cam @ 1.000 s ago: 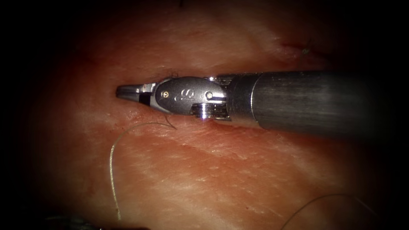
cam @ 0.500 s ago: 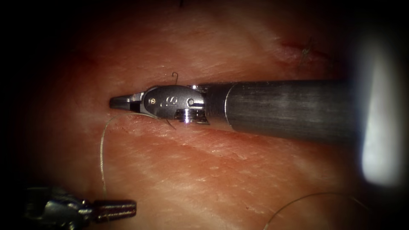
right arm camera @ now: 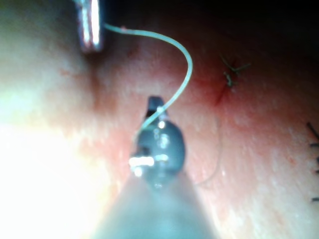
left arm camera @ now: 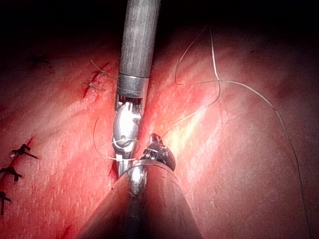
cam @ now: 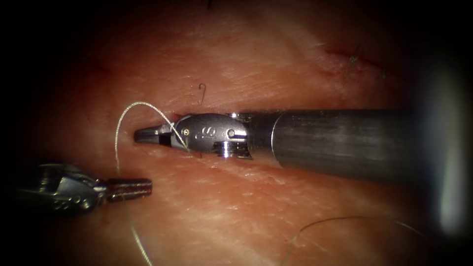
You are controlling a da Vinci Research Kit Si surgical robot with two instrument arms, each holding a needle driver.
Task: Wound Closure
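Thread over right tool, left tool gripping

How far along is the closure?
Done: a knotted stitch with cut ends sits on the tissue, upper right. In hand: the left tool is shut on the thread, which loops over the right tool, whose jaws are shut and hold nothing I can make out. Left: the cut beside that tool looks unclosed. Where the needle is I cannot tell.
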